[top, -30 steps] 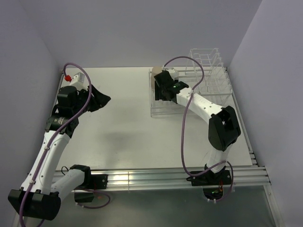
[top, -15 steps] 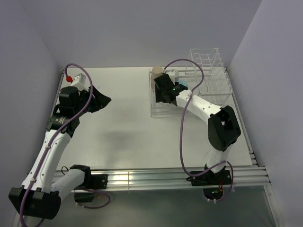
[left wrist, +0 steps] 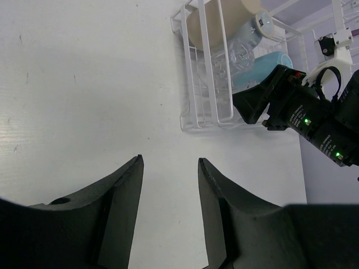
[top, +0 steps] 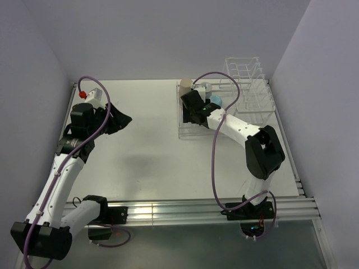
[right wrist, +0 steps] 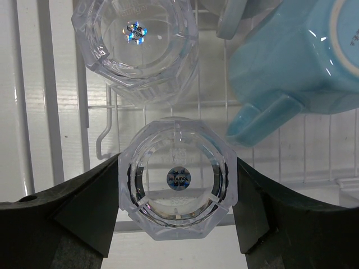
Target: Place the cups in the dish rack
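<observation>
At the dish rack (top: 255, 104), the right gripper (right wrist: 178, 168) clasps a clear tumbler (right wrist: 177, 188); the left gripper (left wrist: 169, 163) hangs parted, empty.

the only print i can make out is in my right wrist view. a small round blue sticker (right wrist: 179, 177) sits on the base of the clear eight-sided tumbler (right wrist: 178, 224) between my right jaws. its white lettering is upright and seems to read "younger", with a smaller line i can't read. the second clear faceted tumbler (right wrist: 134, 61) carries a shiny holographic sticker (right wrist: 134, 31), too small to read. dark print (right wrist: 349, 37) on the light blue handled mug (right wrist: 291, 61) is cut off at the edge.
</observation>
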Robot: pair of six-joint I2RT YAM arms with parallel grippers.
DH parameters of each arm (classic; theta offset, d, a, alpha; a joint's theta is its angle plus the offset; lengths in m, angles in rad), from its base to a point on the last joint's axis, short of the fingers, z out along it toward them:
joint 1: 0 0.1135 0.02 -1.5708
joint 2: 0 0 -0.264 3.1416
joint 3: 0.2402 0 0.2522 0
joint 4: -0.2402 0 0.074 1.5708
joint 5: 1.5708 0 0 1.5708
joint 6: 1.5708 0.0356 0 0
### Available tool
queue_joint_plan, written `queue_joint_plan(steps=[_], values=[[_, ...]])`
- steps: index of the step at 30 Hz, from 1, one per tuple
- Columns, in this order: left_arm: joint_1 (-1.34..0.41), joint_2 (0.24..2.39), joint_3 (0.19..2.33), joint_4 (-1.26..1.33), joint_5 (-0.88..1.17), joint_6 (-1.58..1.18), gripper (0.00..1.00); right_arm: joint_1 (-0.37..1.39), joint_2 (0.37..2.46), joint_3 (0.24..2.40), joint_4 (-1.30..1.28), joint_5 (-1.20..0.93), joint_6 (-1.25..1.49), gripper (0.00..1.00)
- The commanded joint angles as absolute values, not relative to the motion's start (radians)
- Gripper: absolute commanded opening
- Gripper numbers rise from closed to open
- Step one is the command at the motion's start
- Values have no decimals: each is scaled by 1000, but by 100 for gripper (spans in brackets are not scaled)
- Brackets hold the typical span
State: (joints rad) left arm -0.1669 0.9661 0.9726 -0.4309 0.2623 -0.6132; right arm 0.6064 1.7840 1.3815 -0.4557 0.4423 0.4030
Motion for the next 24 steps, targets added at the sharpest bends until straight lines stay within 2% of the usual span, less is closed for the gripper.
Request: queue_joint_plan(steps=[1,11,24], values=[[-167,963,971,-405,247,-595,50,620,1781,1390,-425,483,419,0],[-167,963,974,-413,241,-589,50,620,1789,1401,-382,555,414,0],[-167,968,979,-422,239,-578,50,621,1842,1381,-327,545,423,0]])
